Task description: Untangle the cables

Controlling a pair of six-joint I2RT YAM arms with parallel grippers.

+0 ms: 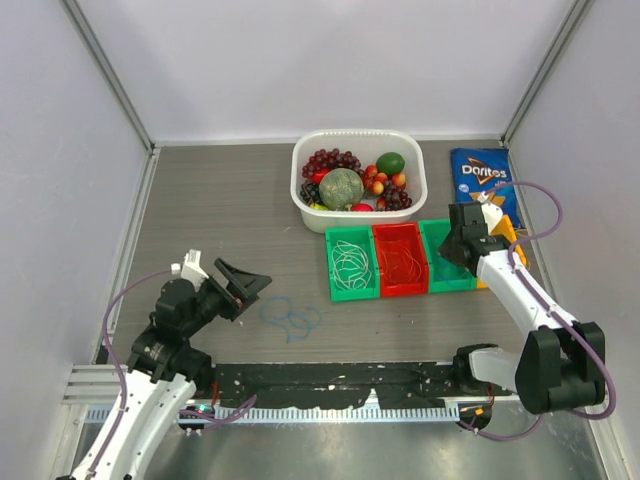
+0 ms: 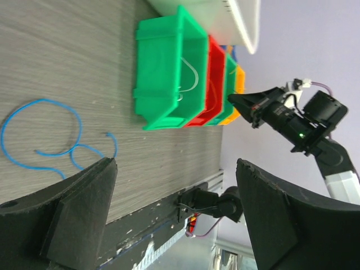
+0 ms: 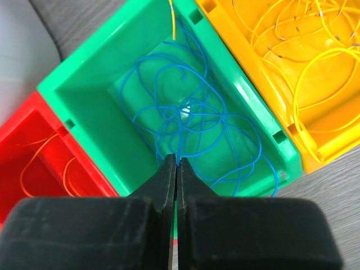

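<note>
A loose blue cable point(image 1: 292, 316) lies in loops on the table, also in the left wrist view point(image 2: 42, 135). My left gripper point(image 1: 248, 285) is open and empty just left of it, jaws wide apart point(image 2: 175, 166). Four bins stand in a row. The left green bin point(image 1: 351, 290) holds white cable and the red bin point(image 1: 400, 288) holds orange cable point(image 3: 34, 169). The right green bin point(image 3: 84, 90) holds tangled blue cables point(image 3: 197, 124), and the yellow bin point(image 3: 264, 95) holds yellow cables point(image 3: 304, 67). My right gripper point(image 3: 177, 160) is above the right green bin point(image 1: 447, 250), shut on a blue strand.
A white basket point(image 1: 358, 137) of fruit stands behind the bins. A blue Doritos bag point(image 1: 481, 172) lies at the back right. A black strip point(image 1: 330, 380) runs along the table's near edge. Grey walls enclose the table on three sides.
</note>
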